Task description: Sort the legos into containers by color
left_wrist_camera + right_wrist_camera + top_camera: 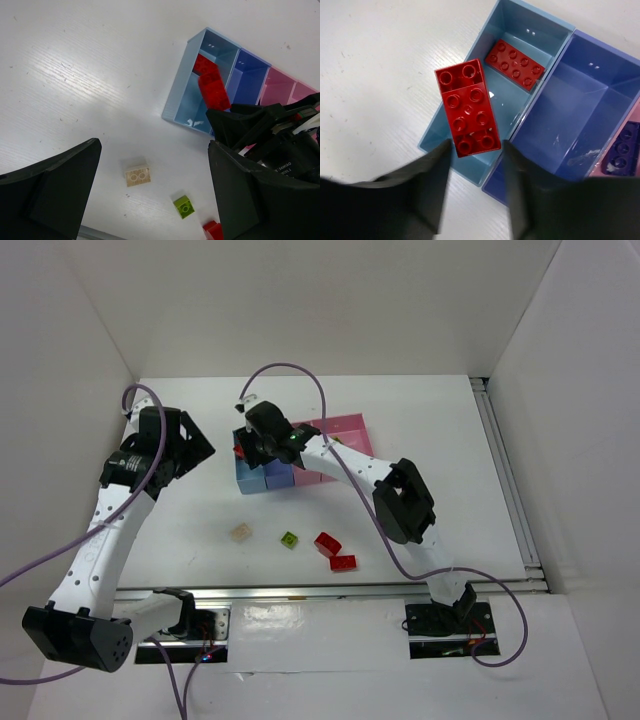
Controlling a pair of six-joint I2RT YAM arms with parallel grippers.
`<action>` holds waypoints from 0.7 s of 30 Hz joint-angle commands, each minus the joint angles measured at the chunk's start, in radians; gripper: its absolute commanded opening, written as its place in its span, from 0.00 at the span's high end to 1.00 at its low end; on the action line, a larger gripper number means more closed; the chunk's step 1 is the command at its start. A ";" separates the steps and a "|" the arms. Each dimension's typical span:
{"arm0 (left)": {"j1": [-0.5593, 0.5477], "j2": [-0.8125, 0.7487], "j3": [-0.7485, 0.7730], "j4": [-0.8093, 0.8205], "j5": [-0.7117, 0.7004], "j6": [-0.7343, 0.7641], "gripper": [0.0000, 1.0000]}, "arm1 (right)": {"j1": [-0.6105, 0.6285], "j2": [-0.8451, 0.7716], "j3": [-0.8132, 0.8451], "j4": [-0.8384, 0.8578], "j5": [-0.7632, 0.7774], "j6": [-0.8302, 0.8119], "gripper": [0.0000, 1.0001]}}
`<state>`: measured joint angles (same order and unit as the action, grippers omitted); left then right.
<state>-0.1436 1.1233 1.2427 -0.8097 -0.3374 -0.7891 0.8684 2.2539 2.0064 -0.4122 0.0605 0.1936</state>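
My right gripper (475, 152) hangs over the near end of the light blue bin (436, 131). Its jaws are slightly apart around the end of a red brick (467, 107), with a thin gap on each side. A second red brick (515, 64) lies in the same bin. A dark purple brick (622, 150) lies in the pink bin past the darker blue bin (580, 115). My left gripper (155, 150) is open and empty above the table. To its right lie a cream brick (136, 173) and a lime green brick (184, 206).
In the top view the cream brick (240, 532), a green brick (290, 539) and two red bricks (327, 543) (343, 562) lie loose in front of the bin row (345, 430). The white enclosure walls stand on both sides.
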 commanded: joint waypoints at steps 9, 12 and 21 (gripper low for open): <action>0.002 0.007 0.027 0.010 0.018 0.022 0.01 | 0.018 -0.023 0.032 -0.004 0.024 -0.006 0.33; 0.002 0.007 0.027 0.020 0.018 0.033 0.01 | 0.018 -0.130 -0.036 0.018 0.071 -0.006 0.38; 0.002 0.046 0.018 0.052 0.138 0.065 0.01 | 0.018 -0.594 -0.605 -0.014 0.182 0.091 0.37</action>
<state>-0.1436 1.1481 1.2434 -0.7963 -0.2710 -0.7551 0.8780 1.8328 1.5490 -0.4194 0.1909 0.2146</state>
